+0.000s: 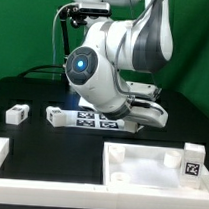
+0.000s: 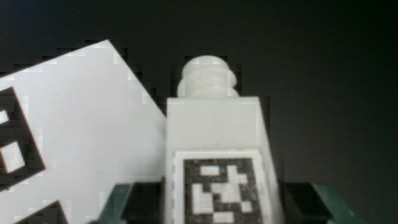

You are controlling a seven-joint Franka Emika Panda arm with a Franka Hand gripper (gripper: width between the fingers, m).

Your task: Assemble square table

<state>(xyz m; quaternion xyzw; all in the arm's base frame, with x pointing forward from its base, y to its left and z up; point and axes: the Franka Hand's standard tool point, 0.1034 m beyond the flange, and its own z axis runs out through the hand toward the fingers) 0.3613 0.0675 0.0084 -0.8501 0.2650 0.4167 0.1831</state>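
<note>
While picking up, the fingers (image 2: 134,202) are gripping a table leg (image 2: 215,140) beside the marker board (image 1: 92,119).
Next is probably calling for lifting and carrying it to the square tabletop (image 1: 129,166) lying near right.

— What's behind it all?
— A green curtain (image 1: 27,28), with dark folds at the right.
— And underneath?
— A black desk (image 1: 33,93). A dark cable (image 1: 39,71) trails along its far edge, on the exterior view's left.
</note>
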